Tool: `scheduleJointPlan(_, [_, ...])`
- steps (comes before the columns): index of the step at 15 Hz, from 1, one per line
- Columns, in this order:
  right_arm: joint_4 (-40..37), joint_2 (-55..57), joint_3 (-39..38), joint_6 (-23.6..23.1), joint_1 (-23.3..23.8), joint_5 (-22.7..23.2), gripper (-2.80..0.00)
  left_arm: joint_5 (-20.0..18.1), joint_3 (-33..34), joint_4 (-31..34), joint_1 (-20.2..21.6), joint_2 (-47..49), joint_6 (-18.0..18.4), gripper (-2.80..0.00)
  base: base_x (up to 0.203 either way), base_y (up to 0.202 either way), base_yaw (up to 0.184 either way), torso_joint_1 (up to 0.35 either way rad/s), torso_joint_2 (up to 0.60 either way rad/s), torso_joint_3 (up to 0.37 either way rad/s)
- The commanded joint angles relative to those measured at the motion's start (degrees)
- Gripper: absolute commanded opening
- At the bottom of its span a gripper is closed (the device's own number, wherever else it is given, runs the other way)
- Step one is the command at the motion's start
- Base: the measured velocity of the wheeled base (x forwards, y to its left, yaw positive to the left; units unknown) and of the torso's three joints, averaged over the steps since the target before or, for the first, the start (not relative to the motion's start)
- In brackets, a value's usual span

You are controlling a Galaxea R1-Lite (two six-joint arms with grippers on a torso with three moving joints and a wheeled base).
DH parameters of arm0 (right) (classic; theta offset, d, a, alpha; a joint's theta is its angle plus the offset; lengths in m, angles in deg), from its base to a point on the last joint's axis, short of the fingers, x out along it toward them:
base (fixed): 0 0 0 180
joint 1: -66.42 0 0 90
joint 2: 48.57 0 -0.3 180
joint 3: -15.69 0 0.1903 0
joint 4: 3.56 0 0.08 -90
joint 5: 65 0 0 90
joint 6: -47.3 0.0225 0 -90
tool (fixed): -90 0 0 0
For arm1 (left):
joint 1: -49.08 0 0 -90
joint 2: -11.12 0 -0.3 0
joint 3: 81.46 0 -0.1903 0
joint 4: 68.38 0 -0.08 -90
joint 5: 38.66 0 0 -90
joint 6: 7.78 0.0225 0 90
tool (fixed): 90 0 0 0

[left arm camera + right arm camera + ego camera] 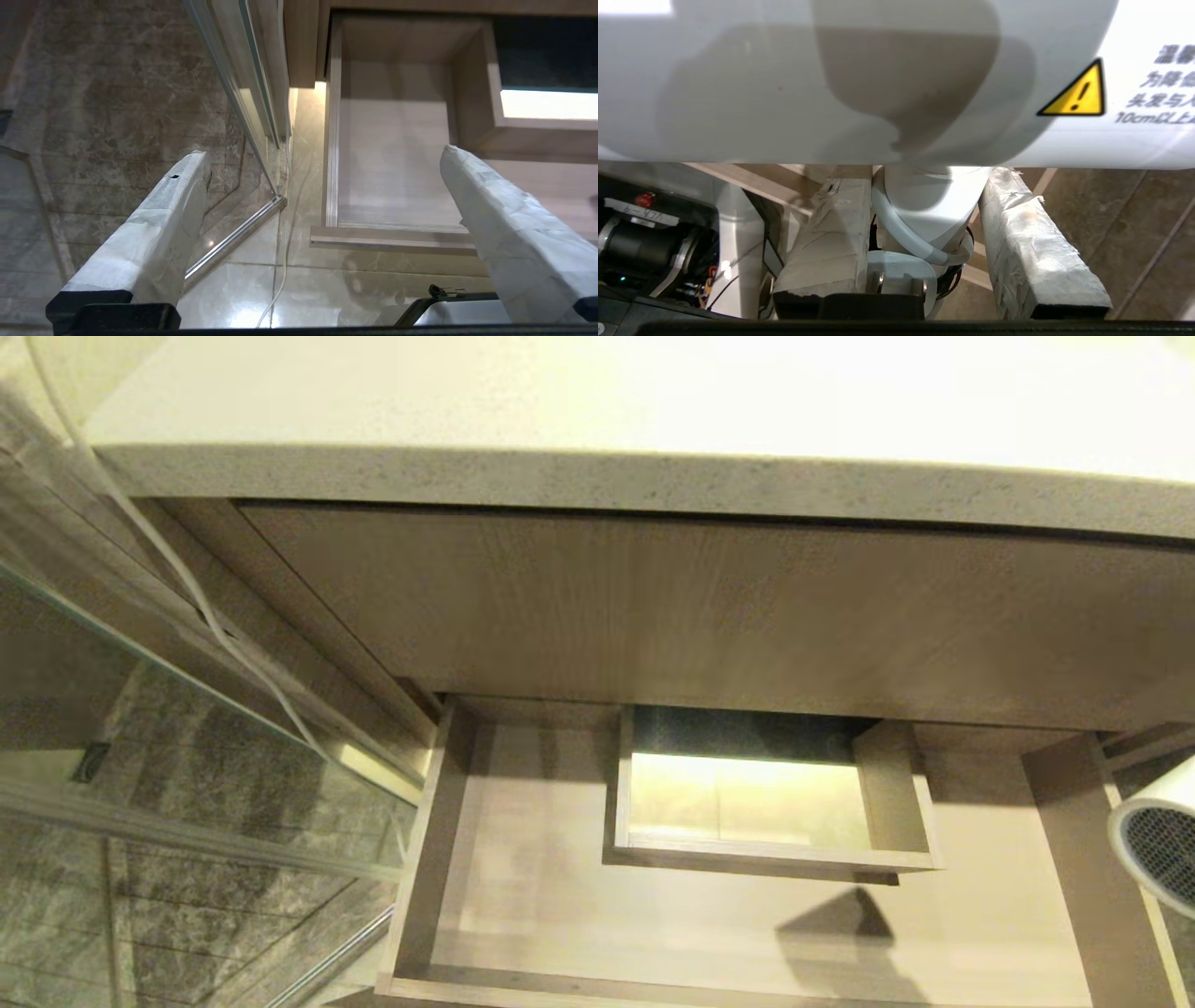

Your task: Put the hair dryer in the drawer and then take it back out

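The drawer (pixel 422 859) stands pulled out below the counter, its pale floor bare around a boxed cut-out (pixel 766 793). The white hair dryer (pixel 1158 835) pokes in at the right edge of the head view, dark mesh grille showing, beside the drawer's right wall. In the right wrist view its barrel (pixel 859 79) fills the upper part. My right gripper (pixel 927 179) is shut on its handle, with the bundled cord and plug (pixel 901 275) between the fingers. My left gripper (pixel 323 154) hangs open and empty over the floor by the drawer's left front corner (pixel 327 233).
A speckled countertop (pixel 597 429) overhangs a tall wood-grain panel (pixel 747 607) above the drawer. A glass shower door (pixel 140 728) with a metal rail (pixel 233 238) stands left, and a thin white cable (pixel 280 280) trails down it. My base (pixel 644 242) is close behind.
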Motion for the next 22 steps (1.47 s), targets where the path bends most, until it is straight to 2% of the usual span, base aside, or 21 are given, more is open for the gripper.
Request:
scheduleJointPlan(1, [-0.1,-0.4,-0.1,-0.1,0.0,0.0,-2.8,0.0,0.0,0.0,0.0,0.0,0.0,0.0,0.0,0.0,0.0,0.187,-0.48,-0.309])
scheduleJointPlan(9, [0.9,-1.3,-0.3,-2.6,0.0,0.1,-2.8,0.0,0.0,0.0,0.0,0.0,0.0,0.0,0.0,0.0,0.0,0.217,-0.53,-0.314])
scheduleJointPlan(16, [2.0,-1.9,-1.0,-2.8,-0.1,0.2,-2.8,0.0,0.0,0.0,0.0,0.0,0.0,0.0,0.0,0.0,0.0,0.261,-0.59,-0.328])
scheduleJointPlan(22, [1.0,-2.0,-1.1,-2.7,0.0,0.1,-2.8,0.0,0.0,0.0,0.0,0.0,0.0,0.0,0.0,0.0,0.0,0.161,-0.34,-0.186])
